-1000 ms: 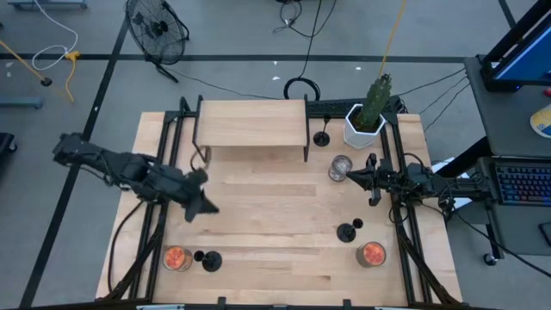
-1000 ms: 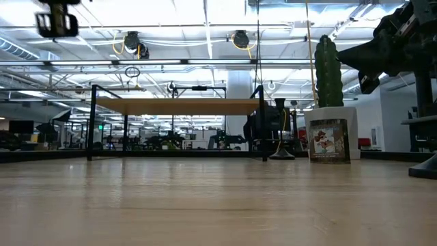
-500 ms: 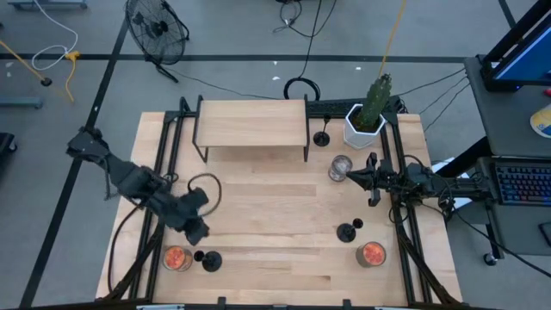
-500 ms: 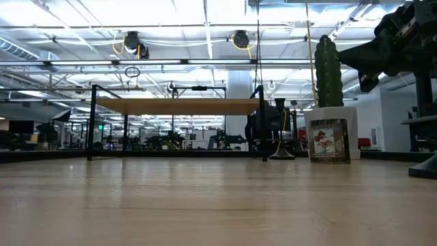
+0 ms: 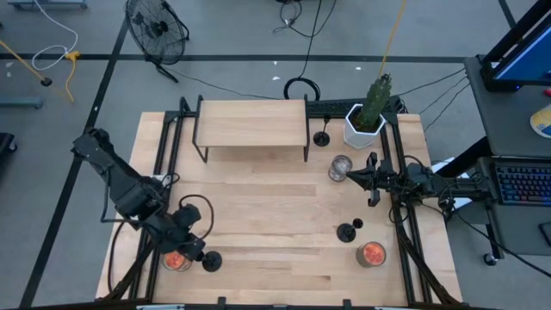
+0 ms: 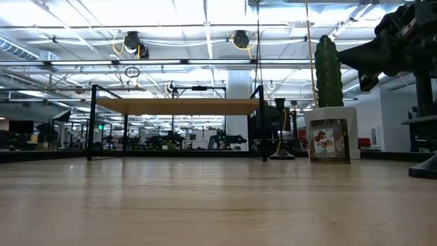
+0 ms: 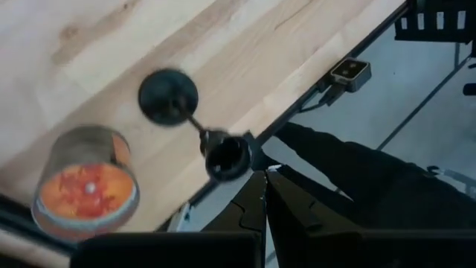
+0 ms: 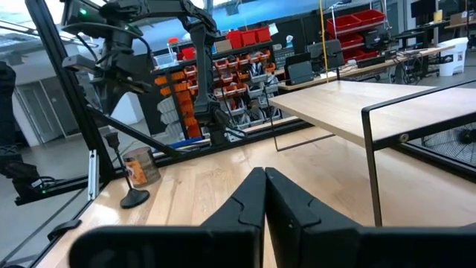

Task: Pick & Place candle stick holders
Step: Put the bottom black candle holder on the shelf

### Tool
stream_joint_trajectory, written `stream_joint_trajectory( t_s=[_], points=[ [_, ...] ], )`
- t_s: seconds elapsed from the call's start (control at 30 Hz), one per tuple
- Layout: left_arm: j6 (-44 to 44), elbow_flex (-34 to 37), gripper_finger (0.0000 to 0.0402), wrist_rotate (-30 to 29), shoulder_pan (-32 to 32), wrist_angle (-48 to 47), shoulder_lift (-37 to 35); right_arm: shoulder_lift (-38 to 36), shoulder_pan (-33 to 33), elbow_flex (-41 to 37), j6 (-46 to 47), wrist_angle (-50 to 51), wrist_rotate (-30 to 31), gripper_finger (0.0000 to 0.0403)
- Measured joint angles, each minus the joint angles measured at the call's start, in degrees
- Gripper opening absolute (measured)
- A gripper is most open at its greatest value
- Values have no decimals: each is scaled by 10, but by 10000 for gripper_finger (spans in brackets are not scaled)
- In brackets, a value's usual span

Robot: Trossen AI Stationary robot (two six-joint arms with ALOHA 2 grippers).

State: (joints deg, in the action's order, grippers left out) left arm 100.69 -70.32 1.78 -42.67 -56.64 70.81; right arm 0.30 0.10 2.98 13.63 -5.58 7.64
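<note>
Candle stick holder [image 7: 178,104] probably below left gripper [image 7: 264,190]

Three matte-black candle stick holders upright on the table: front-left [image 5: 210,261], front-right [image 5: 347,231], back by the shelf [image 5: 322,139].

Bright, even overhead light falls on the pale wooden table [image 5: 275,215]; ceiling lamps glare in the low view; the left wrist view is motion-blurred.

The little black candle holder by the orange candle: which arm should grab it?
Probably the left. Its end effector hovers right beside that candle stick holder, jaws shut. The right end effector waits across the table.
</note>
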Motion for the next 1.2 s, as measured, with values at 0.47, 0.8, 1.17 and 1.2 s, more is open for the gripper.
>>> stream_joint_trajectory(
  t_s=[0.47, 0.8, 1.17, 1.2],
  points=[
    [31, 0, 17, -9, -11, 1, 0, 0, 0, 0, 0, 0, 0, 0],
    [47, 0, 17, -11, -10, -2, 0, 0, 0, 0, 0, 0, 1, 0],
    [2, 0, 17, -35, -10, -2, 0, 0, 0, 0, 0, 0, 1, 0],
    [-1, 0, 17, -35, -10, -2, 0, 0, 0, 0, 0, 0, 1, 0]
  ],
)
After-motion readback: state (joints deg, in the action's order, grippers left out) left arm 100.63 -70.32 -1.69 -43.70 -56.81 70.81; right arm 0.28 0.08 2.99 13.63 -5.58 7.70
